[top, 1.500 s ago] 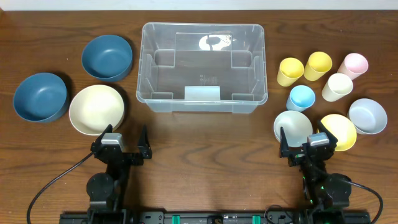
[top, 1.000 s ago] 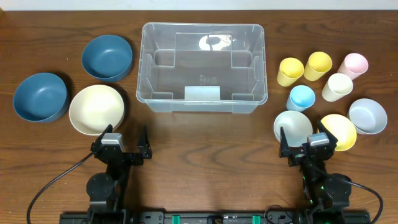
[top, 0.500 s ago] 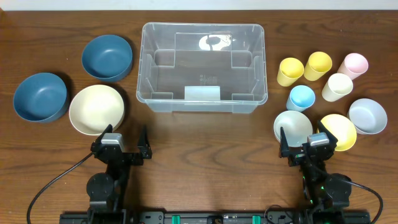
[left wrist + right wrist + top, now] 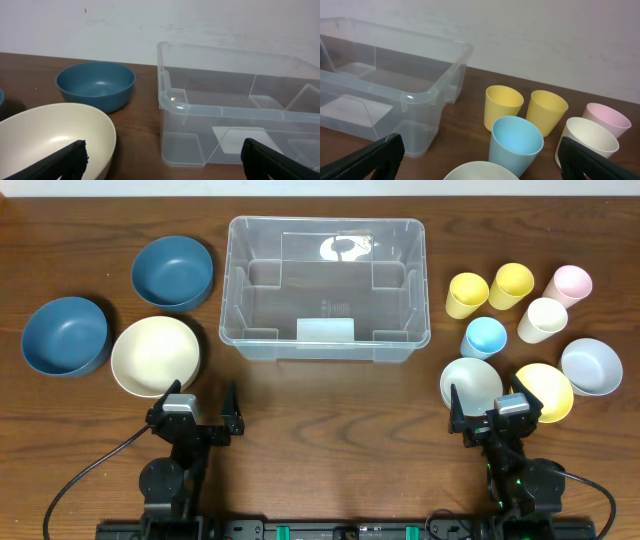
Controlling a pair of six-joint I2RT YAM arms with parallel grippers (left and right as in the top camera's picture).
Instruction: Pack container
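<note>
— Both pincers first: my left pincer (image 4: 194, 413) and my right pincer (image 4: 497, 416) stand wide open, nothing between the jaws, well above the near edge of the worktop (image 4: 330, 430).

— What has changed in the last moment or so?

— Nothing I can see. Neither arm has stirred, and no bowl or cup has shifted. The container (image 4: 325, 290) sits at the far middle of the worktop, beyond my two arms and between them, with nothing inside.

— So how far along is the packing?

— Not begun, as I judge it. To my left lie the cream bowl (image 4: 155, 356), just ahead of the left pincer, the left blue bowl (image 4: 65, 336) beside it, and the far blue bowl (image 4: 172, 271) near the container. To my right stand the yellow cups (image 4: 467, 295), the pink cup (image 4: 567, 285), the white cup (image 4: 542, 320) and the light blue cup (image 4: 484, 338). Nearer me are the pale green bowl (image 4: 471, 383), the yellow bowl (image 4: 543, 391) and the grey-blue bowl (image 4: 591, 366).

— And what does the stillness mean?

— I take it as a pause before the first reach. The cream bowl looks like the nearest pick on my left side; its thin rim would want one jaw inside and one outside. Those see-through walls are hard to read, so I would carry anything well above the container's rim before lowering.
</note>
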